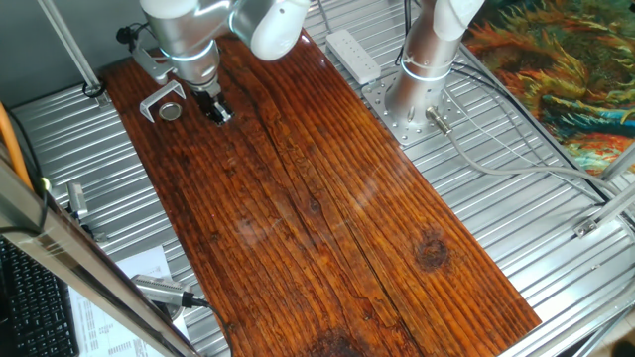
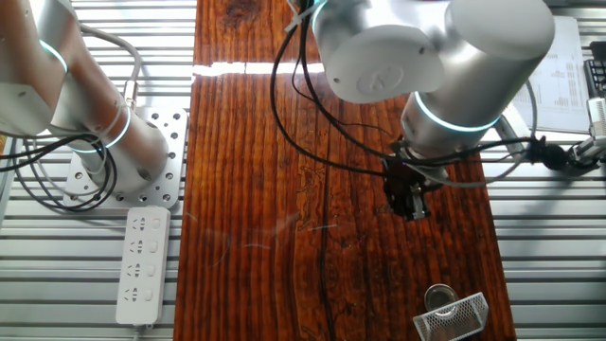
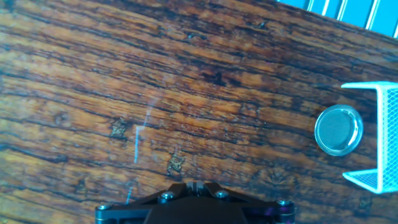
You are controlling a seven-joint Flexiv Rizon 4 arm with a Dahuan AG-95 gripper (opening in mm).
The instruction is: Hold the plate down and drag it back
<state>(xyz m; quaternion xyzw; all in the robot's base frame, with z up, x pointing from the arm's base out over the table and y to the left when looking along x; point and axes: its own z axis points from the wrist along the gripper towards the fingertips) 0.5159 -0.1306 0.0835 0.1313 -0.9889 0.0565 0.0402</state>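
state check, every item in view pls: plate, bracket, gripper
plate: flat on the wooden table, in the bracket's open mouth, not touched by the gripper
bracket: resting on the table, open side toward the plate
gripper: beside the plate, not on it; shut

Arm (image 2: 431, 57): silver-grey rounded casings, cyan glowing ring above the gripper
Gripper (image 1: 218, 112): small, black, below the silver wrist
Cables (image 2: 303, 104): black, looping beside the wrist
Screws (image 3: 165, 198): silver, on the black gripper body
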